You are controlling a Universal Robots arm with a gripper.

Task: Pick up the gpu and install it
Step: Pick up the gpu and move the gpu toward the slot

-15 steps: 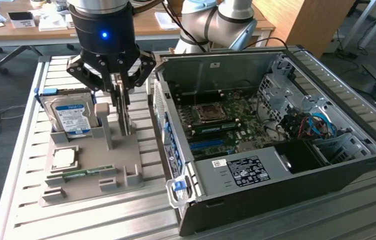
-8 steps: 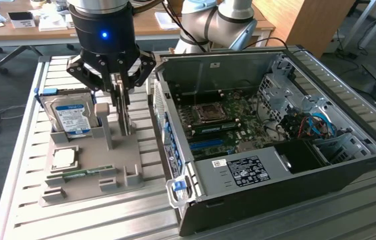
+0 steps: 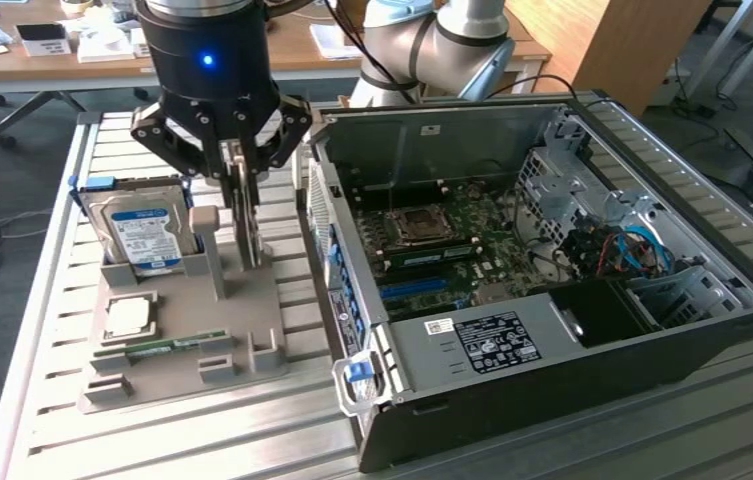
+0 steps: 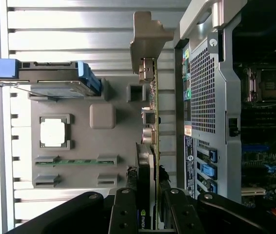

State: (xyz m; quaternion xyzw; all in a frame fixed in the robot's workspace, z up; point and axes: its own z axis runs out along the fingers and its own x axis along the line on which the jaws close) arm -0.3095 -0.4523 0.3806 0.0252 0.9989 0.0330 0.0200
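The gpu (image 3: 251, 235) hangs upright and edge-on over the grey parts holder (image 3: 269, 310), just beside the open computer case (image 3: 696, 290); whether its lower edge still touches the holder I cannot tell. My gripper (image 3: 239, 185) comes down from above and is shut on the card's upper part. In the wrist view the gpu (image 4: 153, 97) is a thin green edge with its silver bracket (image 4: 147, 39) at the far end and the black cooler near my gripper (image 4: 151, 197), one finger on each face. The motherboard (image 3: 443, 240) lies exposed inside the case.
On the holder (image 4: 113, 146) stand a hard drive (image 3: 143, 230) with a blue-white label, a processor chip (image 3: 129, 315) and a narrow green memory stick (image 3: 163, 347). The case's rear wall (image 4: 206, 97) stands close beside the card. A desk and part of my own arm are behind.
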